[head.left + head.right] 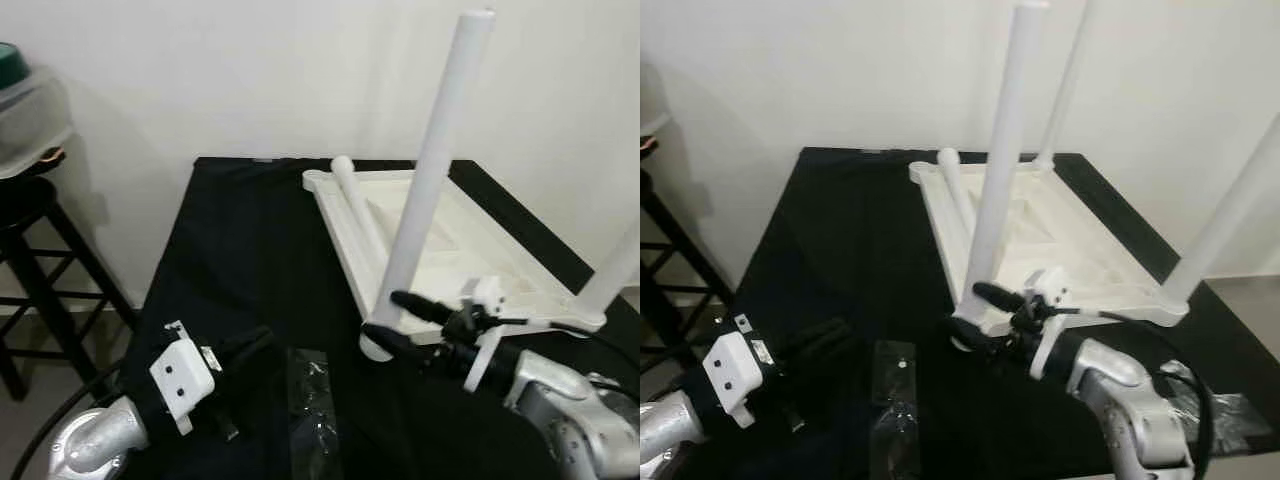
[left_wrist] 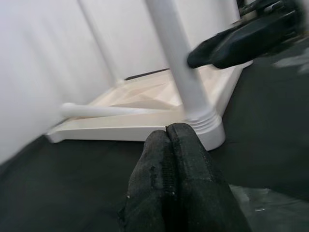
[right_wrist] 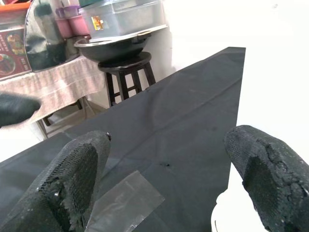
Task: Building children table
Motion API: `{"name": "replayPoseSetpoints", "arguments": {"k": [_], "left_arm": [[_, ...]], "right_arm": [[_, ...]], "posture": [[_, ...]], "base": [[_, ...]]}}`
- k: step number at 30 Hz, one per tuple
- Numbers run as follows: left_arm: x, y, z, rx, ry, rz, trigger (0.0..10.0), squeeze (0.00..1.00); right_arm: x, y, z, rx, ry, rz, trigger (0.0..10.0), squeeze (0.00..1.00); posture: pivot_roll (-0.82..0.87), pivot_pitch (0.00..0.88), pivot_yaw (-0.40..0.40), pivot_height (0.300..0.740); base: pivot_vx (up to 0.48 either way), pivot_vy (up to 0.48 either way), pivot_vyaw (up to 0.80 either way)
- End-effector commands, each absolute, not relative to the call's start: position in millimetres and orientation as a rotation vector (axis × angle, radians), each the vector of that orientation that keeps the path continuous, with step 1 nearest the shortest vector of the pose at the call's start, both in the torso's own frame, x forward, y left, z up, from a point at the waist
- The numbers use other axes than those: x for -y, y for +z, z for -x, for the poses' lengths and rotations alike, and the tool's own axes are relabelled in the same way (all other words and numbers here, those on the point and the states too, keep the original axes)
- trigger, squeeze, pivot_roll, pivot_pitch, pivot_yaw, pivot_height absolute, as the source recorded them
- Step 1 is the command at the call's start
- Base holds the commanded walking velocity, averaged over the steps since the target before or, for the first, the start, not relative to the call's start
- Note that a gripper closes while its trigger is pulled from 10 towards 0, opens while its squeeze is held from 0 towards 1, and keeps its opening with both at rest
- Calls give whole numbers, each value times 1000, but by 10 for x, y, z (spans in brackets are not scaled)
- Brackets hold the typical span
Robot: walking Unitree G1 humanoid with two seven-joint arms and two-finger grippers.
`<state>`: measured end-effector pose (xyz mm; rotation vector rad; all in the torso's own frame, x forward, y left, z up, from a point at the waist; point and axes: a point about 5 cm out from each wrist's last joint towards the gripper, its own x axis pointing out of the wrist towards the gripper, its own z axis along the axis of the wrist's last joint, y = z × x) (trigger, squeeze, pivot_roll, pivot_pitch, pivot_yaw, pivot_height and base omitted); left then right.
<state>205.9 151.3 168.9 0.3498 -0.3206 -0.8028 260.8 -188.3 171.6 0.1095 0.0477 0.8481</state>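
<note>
The white children's table (image 1: 470, 250) lies upside down on a black cloth (image 1: 240, 250). A white leg (image 1: 430, 170) stands upright at its near corner, and another leg (image 1: 1230, 210) stands at the right corner. A third upright leg (image 1: 1065, 80) is at the far side. One loose leg (image 1: 355, 205) lies across the underside. My right gripper (image 1: 390, 318) is open, its two fingers beside the near leg. Lower left, my left gripper (image 1: 258, 340) is shut and empty, resting over the cloth and pointing at that same corner (image 2: 207, 130).
An empty clear plastic bag (image 1: 315, 395) lies on the cloth between the arms; another (image 1: 1225, 405) is at the right edge. A dark stool (image 1: 30, 205) with a pan and a plastic container (image 1: 30, 110) stands left. A white wall is close behind.
</note>
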Motion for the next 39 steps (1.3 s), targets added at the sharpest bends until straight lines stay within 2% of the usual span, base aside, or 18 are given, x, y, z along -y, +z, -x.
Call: {"name": "replayPoseSetpoints", "arguments": {"k": [1, 8, 11, 15, 17, 21, 22, 28, 29, 32, 37, 39], "left_arm": [[-1439, 1687, -2038, 317, -833, -315, 10000, 0], [-1371, 1909, -2112, 379, -832, -206, 10000, 0], [-1232, 2109, -2179, 440, -904, -169, 10000, 0], [-1228, 2161, -2231, 454, -914, -184, 10000, 0], [-1279, 2177, -2300, 451, -898, -224, 10000, 0], [-1299, 2163, -2316, 432, -899, -225, 10000, 0], [-1333, 2087, -2321, 395, -888, -275, 10000, 0], [-1398, 1953, -2304, 322, -867, -287, 10000, 0], [-1452, 1848, -2267, 248, -872, -246, 10000, 0], [-1492, 1778, -2234, 196, -871, -208, 10000, 0], [-1555, 1725, -2187, 150, -846, -145, 10000, 0], [-1678, 1678, -2199, 144, -753, -171, 10000, 0]], "right_arm": [[1941, 1777, -2655, -17, 819, -103, 10000, 0], [1892, 1790, -2662, -9, 846, -135, 10000, 0], [1774, 1708, -2527, -65, 944, -167, 10000, 0], [1711, 1641, -2419, -107, 1003, -170, 10000, 0], [1618, 1557, -2274, -162, 1084, -176, 10000, 0], [1582, 1524, -2225, -188, 1106, -184, 10000, 0], [1576, 1503, -2216, -194, 1099, -178, 10000, 0], [1615, 1501, -2284, -177, 1041, -159, 10000, 0], [1659, 1526, -2393, -144, 967, -132, 10000, 0], [1698, 1541, -2475, -129, 914, -103, 10000, 0], [1766, 1591, -2564, -115, 884, -74, 10000, 0], [1767, 1657, -2629, -100, 931, -61, 10000, 0]], "posture": [[44, 0, -61, 740], [40, 0, -59, 740], [30, 0, -48, 740], [23, 0, -42, 740], [13, 0, -33, 740], [11, 0, -30, 740], [9, 0, -26, 740], [9, 0, -28, 740], [16, 0, -35, 740], [22, 0, -39, 740], [28, 0, -43, 740], [31, 0, -45, 740]], "base": [[0, 0, 0], [0, 0, 0], [0, 0, -800], [0, 0, -800], [0, 0, -800], [0, 0, -800], [0, 0, -800], [0, 0, -800], [0, 0, 0], [0, 0, 0], [0, 0, 0], [0, 0, 0]]}}
